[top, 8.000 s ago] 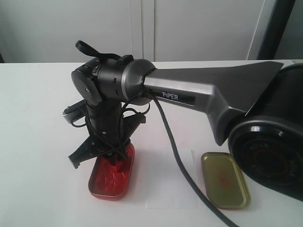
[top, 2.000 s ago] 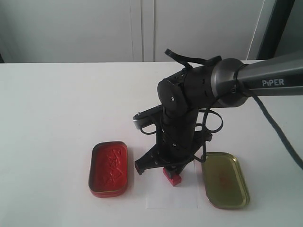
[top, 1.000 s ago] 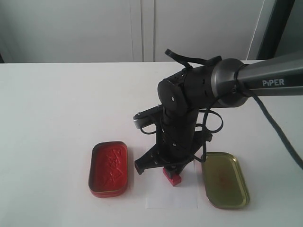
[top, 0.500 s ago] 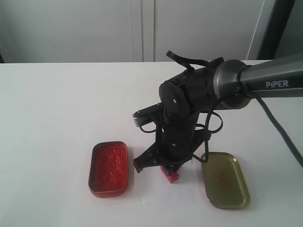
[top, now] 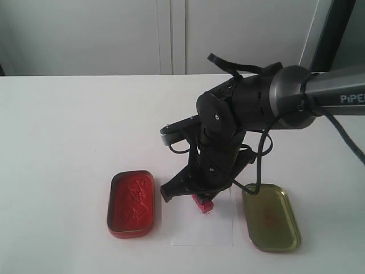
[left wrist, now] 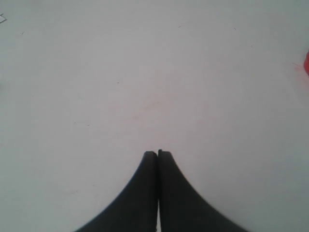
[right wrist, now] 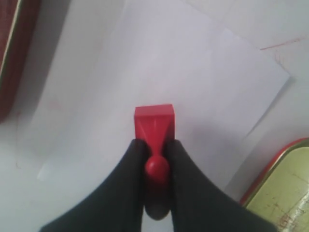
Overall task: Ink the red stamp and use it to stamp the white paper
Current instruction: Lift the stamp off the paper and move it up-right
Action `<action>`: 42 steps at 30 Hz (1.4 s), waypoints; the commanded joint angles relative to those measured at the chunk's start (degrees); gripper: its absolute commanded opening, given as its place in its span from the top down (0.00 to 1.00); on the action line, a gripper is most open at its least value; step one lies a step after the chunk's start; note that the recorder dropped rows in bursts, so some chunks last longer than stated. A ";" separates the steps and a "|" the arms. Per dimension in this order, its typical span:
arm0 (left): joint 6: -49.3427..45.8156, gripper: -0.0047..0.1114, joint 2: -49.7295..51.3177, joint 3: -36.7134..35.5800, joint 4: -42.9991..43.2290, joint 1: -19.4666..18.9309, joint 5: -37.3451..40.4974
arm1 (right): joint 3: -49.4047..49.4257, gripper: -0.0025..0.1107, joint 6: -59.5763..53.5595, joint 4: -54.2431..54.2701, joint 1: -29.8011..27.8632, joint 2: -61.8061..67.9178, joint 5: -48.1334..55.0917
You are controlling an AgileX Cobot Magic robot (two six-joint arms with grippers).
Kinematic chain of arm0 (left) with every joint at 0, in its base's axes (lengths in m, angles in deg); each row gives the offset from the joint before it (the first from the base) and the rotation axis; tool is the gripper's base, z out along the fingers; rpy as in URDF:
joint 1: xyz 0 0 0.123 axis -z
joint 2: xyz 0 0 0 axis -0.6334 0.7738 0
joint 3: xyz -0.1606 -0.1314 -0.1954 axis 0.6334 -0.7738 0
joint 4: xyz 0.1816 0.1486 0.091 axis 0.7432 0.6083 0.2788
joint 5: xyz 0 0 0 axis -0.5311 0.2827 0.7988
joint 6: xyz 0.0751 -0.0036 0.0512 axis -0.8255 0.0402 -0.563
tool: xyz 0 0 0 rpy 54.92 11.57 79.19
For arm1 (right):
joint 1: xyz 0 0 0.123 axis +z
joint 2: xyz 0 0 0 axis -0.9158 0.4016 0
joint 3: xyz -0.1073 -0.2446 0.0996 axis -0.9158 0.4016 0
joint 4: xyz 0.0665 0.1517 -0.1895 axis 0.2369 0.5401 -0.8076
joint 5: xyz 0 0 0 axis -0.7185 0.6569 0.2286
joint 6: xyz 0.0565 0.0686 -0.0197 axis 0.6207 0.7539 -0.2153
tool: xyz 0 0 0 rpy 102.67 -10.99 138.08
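Observation:
My right gripper (top: 202, 200) (right wrist: 155, 145) is shut on the knobbed handle of the small red stamp (top: 203, 205) (right wrist: 154, 121), base pointing down. The stamp is over the white paper (top: 197, 231) (right wrist: 169, 63), near its middle; I cannot tell whether it touches the sheet. Part of a red stamped mark shows on the paper beside the stamp's base. The open red ink-pad tin (top: 130, 203) (right wrist: 13, 53) lies just left of the paper. My left gripper (left wrist: 158, 153) is shut on nothing over bare white tabletop and is out of the exterior view.
The tin's gold-lined lid (top: 271, 217) (right wrist: 285, 188) lies open side up just right of the paper. The right arm's black cable (top: 259, 165) loops down near the lid. The white table (top: 68, 125) runs back to a pale wall.
The right gripper has carried the stamp right, from the red ink-pad tin over to the paper. The paper seems to have shifted slightly left. The tins have not moved.

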 commanded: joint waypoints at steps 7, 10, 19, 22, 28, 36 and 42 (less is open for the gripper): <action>0.00 0.96 -0.23 -0.59 -0.14 0.16 0.54 | 0.23 0.98 0.09 -0.79 -0.37 -4.54 0.24; 0.00 0.96 -0.23 -0.59 -0.14 0.16 0.54 | 0.23 0.98 0.09 -0.88 -0.37 -4.64 0.14; 0.00 0.96 -0.23 -0.59 -0.14 0.16 0.54 | 0.23 0.98 0.09 -0.88 -0.37 -4.64 0.02; 0.00 0.96 -0.23 -0.59 -0.14 0.16 0.54 | 0.23 0.98 0.09 -0.77 -0.37 -4.64 0.03; 0.00 0.96 -0.23 -0.59 -0.14 0.16 0.54 | 0.23 0.98 -0.61 2.43 -2.35 -4.64 -1.14; 0.00 0.96 -0.23 -0.59 -0.14 0.16 0.54 | 0.23 0.98 -9.41 14.26 -8.27 -4.64 -2.60; 0.00 0.96 -0.23 -0.59 -0.14 0.16 0.54 | 0.23 0.98 -17.47 25.13 -14.02 -4.64 -3.68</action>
